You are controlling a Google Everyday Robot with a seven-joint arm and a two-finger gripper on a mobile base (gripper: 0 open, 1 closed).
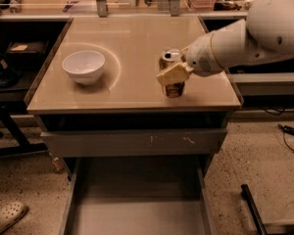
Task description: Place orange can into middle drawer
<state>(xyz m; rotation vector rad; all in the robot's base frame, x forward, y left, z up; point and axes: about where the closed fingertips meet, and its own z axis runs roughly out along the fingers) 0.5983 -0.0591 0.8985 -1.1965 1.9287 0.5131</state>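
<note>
From 3 o'clock the gripper has its jaws clamped on the upright orange can at 1 o'clock on the tabletop, above the open middle drawer at 6 o'clock.

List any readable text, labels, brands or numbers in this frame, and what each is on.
No text is readable anywhere in this view.
Can: dark markings on its side, too blurred to read.
Shut drawer front: only white scratches, no lettering.
Bowl: plain white, no print visible.
Gripper, at the can's side above the tabletop: no label visible.
</note>
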